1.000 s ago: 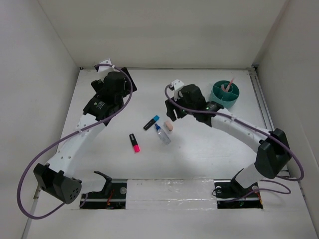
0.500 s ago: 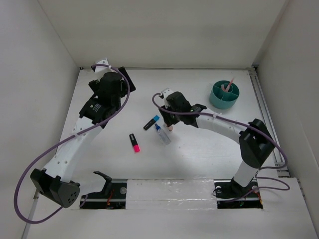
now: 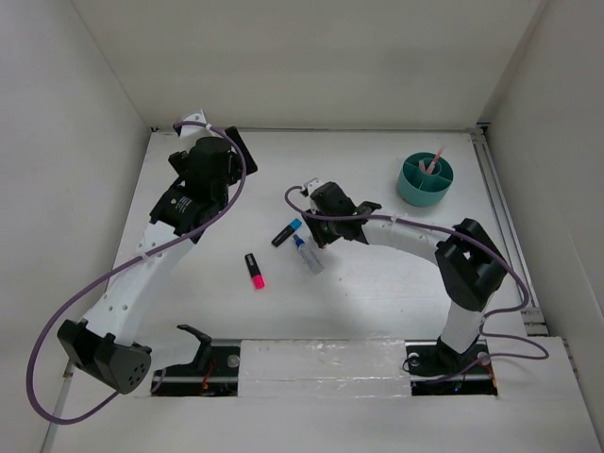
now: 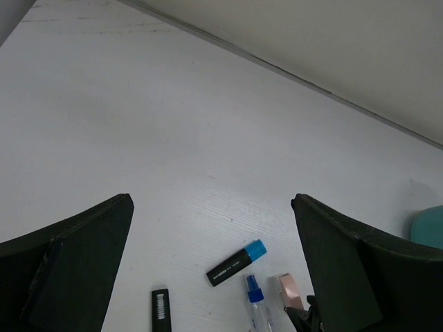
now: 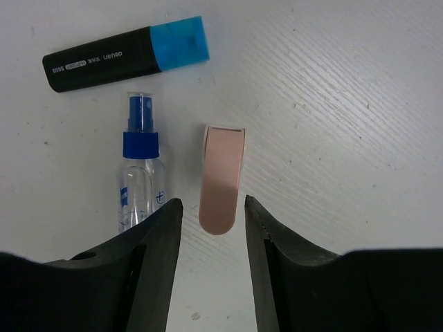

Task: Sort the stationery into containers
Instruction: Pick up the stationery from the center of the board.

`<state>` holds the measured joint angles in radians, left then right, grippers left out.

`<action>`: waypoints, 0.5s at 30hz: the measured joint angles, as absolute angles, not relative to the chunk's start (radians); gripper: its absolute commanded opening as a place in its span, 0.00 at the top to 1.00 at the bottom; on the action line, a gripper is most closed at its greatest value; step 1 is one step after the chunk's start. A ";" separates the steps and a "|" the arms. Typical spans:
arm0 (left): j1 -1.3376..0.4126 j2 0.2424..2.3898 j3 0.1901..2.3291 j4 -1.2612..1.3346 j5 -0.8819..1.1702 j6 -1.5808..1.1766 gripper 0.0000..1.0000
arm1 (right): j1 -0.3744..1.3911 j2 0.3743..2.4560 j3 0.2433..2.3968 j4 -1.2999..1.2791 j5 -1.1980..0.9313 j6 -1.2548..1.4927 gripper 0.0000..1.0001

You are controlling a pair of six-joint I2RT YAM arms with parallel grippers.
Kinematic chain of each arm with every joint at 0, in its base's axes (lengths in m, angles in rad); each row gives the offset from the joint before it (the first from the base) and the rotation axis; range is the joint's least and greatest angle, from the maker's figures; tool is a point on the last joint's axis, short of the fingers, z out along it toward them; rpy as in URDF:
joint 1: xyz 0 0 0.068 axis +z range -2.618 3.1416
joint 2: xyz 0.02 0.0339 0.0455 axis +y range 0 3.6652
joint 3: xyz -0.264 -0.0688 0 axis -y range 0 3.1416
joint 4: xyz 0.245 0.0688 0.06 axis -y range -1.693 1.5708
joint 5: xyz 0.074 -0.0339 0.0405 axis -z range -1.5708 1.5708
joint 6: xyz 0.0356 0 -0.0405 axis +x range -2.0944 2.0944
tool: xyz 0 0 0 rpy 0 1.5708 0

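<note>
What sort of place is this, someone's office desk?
Probably a robot test cell, not an office: a left arm and right arm bolted to a white table, plain white walls boxing it in, a teal organiser.

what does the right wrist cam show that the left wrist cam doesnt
Only the right wrist view: the right gripper up close, open, straddling one end of the pink eraser, and the print on the blue-capped marker. Only the left wrist view: the open left gripper, the black end of a second marker, an edge of the teal organiser and the back wall. Both: the blue-capped marker, the eraser and the clear spray bottle, lying close together.
</note>
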<state>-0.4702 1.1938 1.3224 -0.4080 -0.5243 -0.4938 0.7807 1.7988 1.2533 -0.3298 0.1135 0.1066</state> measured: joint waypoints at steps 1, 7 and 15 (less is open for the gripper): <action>-0.470 1.194 1.322 -0.408 -0.524 -0.494 0.00 | 0.781 1.800 1.248 -0.330 0.113 0.109 0.53; -0.470 1.194 1.322 -0.408 -0.524 -0.493 0.00 | 0.781 1.804 1.225 -0.329 0.113 0.112 0.53; -0.470 1.194 1.322 -0.408 -0.524 -0.493 0.00 | 0.781 1.843 1.210 -0.324 0.111 0.113 0.44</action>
<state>-0.4702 1.1938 1.3224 -0.4080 -0.5243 -0.4934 0.7807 1.8435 1.2102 -0.3237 0.1112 0.1131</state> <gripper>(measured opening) 0.997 0.529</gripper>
